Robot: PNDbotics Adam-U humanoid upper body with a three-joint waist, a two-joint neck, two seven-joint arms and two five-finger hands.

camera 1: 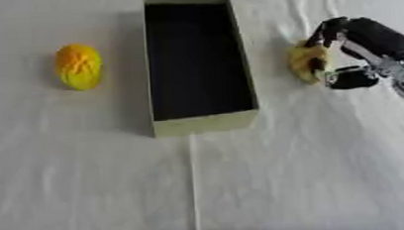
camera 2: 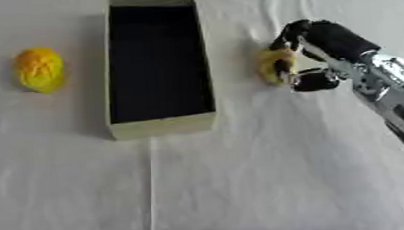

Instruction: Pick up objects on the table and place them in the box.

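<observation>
Curling around a yellow object (camera 2: 272, 65) just right of the box (camera 2: 163, 125), the right hand (camera 2: 311, 56) grasps only its right side; lifting could let it slip onto the table (camera 2: 244, 184).

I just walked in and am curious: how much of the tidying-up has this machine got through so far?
Nothing looks done yet: the box shows only its dark inside. In hand: the right hand has its fingers curled round a yellow object just right of the box, apparently not yet lifted off the white cloth. Left: that one must go in, and then the yellow-orange object lying untouched on the box's left.
</observation>
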